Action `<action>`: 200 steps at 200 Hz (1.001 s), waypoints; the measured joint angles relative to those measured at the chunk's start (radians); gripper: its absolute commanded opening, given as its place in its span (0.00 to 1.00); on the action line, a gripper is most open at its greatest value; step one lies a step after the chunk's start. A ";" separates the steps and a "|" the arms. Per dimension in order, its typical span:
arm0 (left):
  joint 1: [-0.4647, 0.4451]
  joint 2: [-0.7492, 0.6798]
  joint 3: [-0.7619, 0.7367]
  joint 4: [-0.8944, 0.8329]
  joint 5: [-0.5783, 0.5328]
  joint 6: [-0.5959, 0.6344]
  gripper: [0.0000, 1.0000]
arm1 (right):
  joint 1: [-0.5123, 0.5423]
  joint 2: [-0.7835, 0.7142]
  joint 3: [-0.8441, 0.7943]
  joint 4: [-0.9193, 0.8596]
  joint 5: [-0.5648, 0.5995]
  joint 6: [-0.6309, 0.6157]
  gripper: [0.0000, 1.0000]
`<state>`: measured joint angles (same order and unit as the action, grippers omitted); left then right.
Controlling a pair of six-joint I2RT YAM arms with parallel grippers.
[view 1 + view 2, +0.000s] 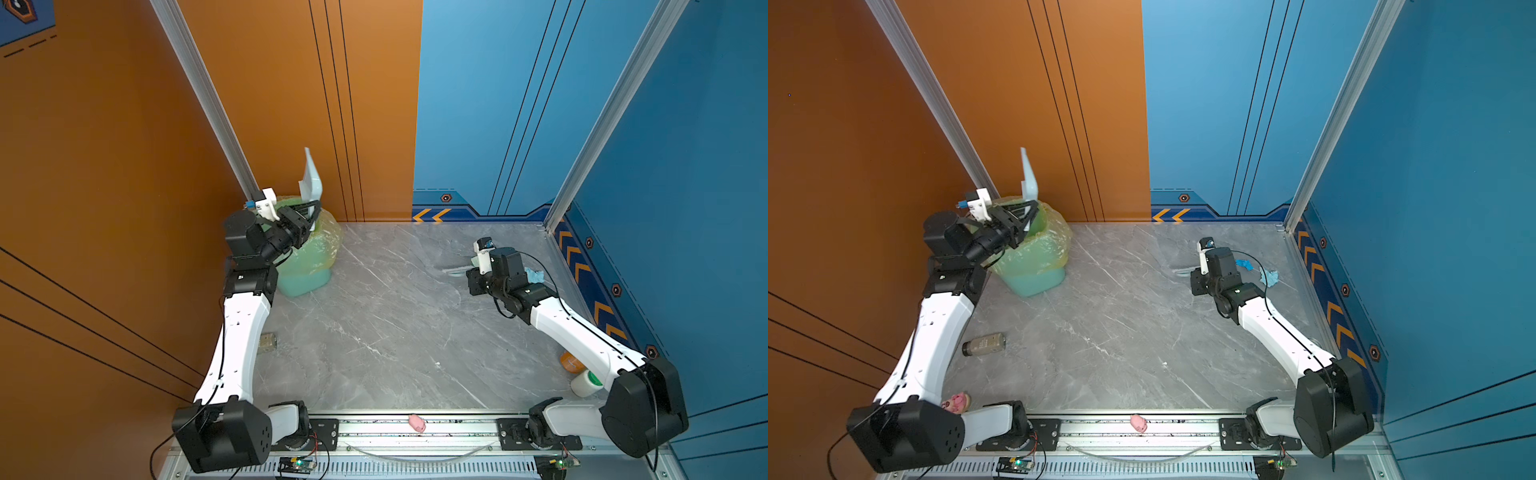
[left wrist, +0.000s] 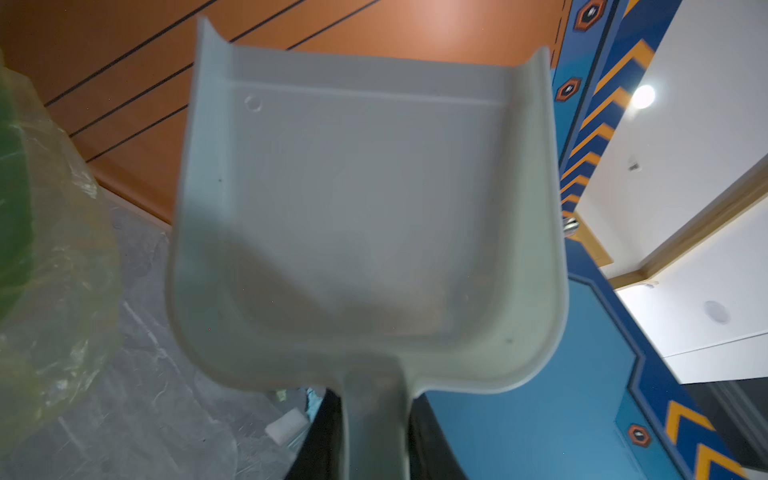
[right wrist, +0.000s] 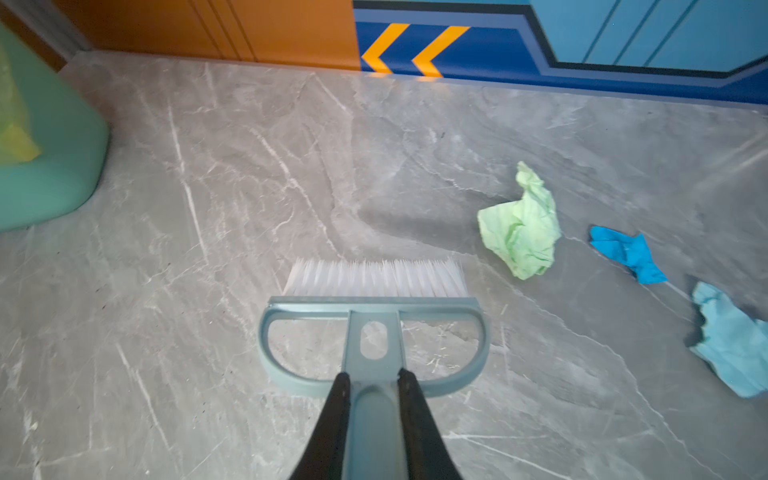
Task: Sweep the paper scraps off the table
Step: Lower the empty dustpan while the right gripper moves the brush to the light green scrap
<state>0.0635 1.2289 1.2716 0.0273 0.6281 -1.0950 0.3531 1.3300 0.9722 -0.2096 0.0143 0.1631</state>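
Scraps [image 1: 1269, 277] lie at the right of the table [image 1: 1121, 332], so the step in hand, I judge, is gathering another batch. In both top views the left gripper [image 1: 313, 206], clenched on the handle of the pan [image 1: 311, 183], holds it tipped upright over the bin [image 1: 313, 257] at centre left. At centre right the right gripper [image 1: 473, 276] grasps the brush [image 1: 456, 272] low over the marble. In the left wrist view the pan fills the frame and looks empty, with nothing left to shake out. In the right wrist view the jaws pinch the brush handle at bottom centre; whether the bristles touch the table I cannot tell. A green scrap [image 3: 523, 224] lies near at centre right, a blue scrap [image 3: 627, 253] and a pale blue scrap [image 3: 731, 340] farther right, all apart from the bristles. To do it well, set the pan's lip flat on the table beside them and carry the brush round to their far side. Then draw them in with short, slow strokes — crumpled paper is light and will likely skip.
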 measured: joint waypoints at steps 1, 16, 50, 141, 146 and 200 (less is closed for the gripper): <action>-0.009 -0.001 0.006 -0.016 -0.009 0.019 0.00 | -0.002 -0.001 0.000 0.000 0.004 0.001 0.00; -0.108 -0.009 0.056 -0.158 -0.118 0.176 0.00 | -0.023 -0.006 0.002 0.000 0.050 0.022 0.00; -0.356 0.015 0.085 -0.384 -0.422 0.447 0.00 | -0.072 -0.010 0.002 0.002 0.182 0.082 0.00; -0.718 0.234 0.082 -0.510 -0.868 0.801 0.00 | -0.186 0.085 0.058 0.047 0.329 0.235 0.00; -0.726 0.241 0.078 -0.510 -0.873 0.814 0.00 | -0.187 0.097 0.069 0.048 0.330 0.236 0.00; -0.793 0.299 -0.034 -0.492 -0.883 0.901 0.00 | -0.203 0.193 0.154 0.054 0.326 0.238 0.00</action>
<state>-0.7300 1.5280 1.2381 -0.4648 -0.2546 -0.1940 0.1501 1.5230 1.1259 -0.1555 0.3401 0.4015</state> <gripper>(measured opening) 0.214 0.192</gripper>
